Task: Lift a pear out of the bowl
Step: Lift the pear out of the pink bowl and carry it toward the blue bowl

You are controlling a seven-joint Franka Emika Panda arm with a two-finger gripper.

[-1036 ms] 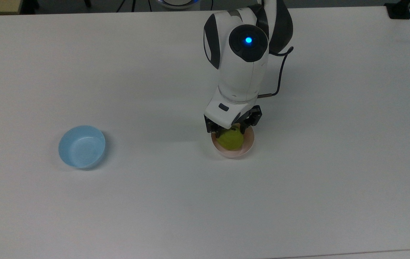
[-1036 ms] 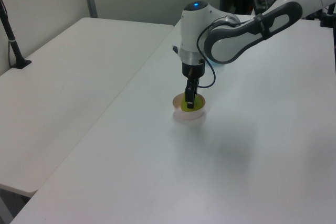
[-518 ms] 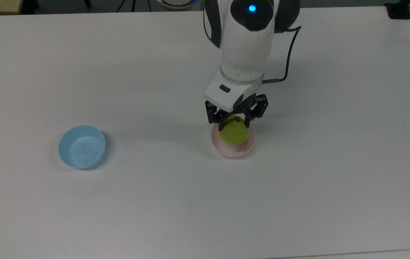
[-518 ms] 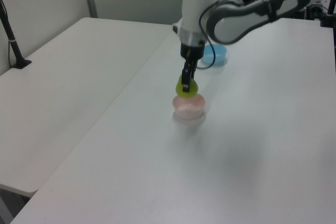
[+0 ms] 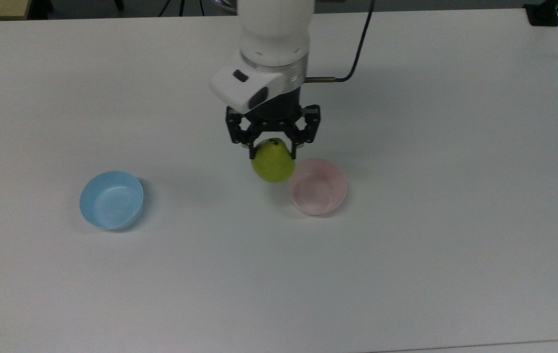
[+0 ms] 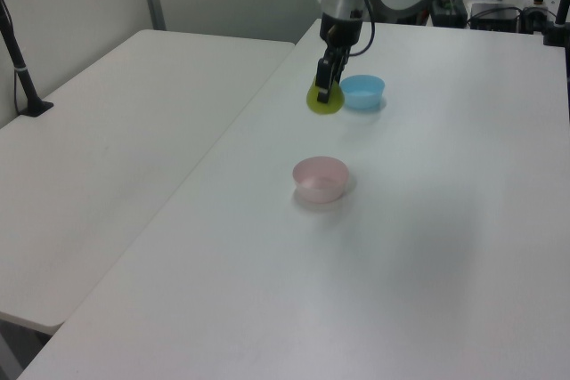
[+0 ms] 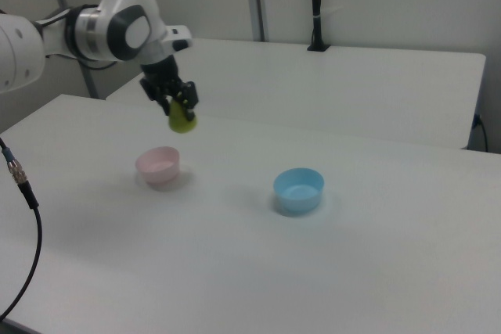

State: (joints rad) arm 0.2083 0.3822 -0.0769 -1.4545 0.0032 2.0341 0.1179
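My gripper (image 5: 272, 147) (image 6: 324, 92) (image 7: 181, 112) is shut on the yellow-green pear (image 5: 273, 163) (image 6: 324, 99) (image 7: 182, 121), which hangs in the air well above the table. The pale pink bowl (image 5: 318, 186) (image 6: 320, 178) (image 7: 159, 165) sits on the white table with nothing in it. In the top view the pear is just left of the bowl's rim. In the right view the pear hangs above and slightly right of the bowl.
A light blue bowl (image 5: 111, 199) (image 6: 362, 92) (image 7: 298, 189) stands apart from the pink one, far to the top view's left. A black cable (image 5: 357, 46) trails from the arm. A second white table (image 6: 107, 157) adjoins on the left view's left.
The gripper has risen out of the pink bowl with the pear in it and moved to the top view's left. The bowl stayed in place.
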